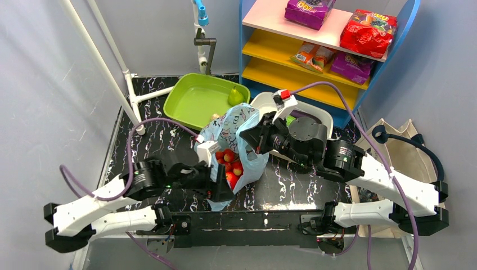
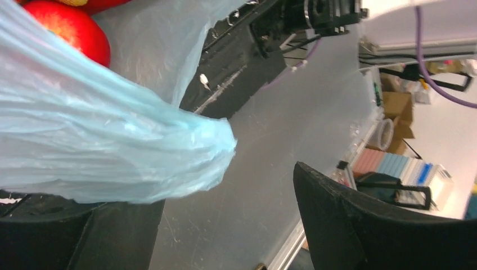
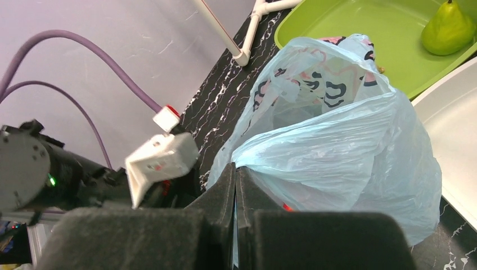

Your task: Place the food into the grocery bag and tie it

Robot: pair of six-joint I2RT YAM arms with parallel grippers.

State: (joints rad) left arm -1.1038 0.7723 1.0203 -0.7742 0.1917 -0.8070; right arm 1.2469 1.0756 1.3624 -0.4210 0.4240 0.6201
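The light-blue grocery bag [image 1: 239, 132] with pink prints stands mid-table. Red food [image 1: 228, 162] shows inside it, and a round red fruit [image 2: 67, 28] shows through the film. My right gripper [image 3: 236, 169] is shut on a pulled-up fold of the grocery bag [image 3: 337, 140], at the bag's right side [image 1: 254, 138]. My left gripper [image 2: 214, 191] is open at the bag's near-left side [image 1: 216, 181]. A bunched end of the bag [image 2: 124, 152] lies over its left finger [image 2: 50, 236]. The right finger [image 2: 365, 219] stands well apart from it.
A green bin [image 1: 194, 101] holding a green pear [image 1: 235, 95] sits behind the bag, with a white tray [image 1: 318, 112] beside it. Also in view are a shelf [image 1: 270, 19] with snack packets at the back right, a beige tote [image 1: 402, 149] at the right, and a white pipe frame [image 1: 121, 64] at the left.
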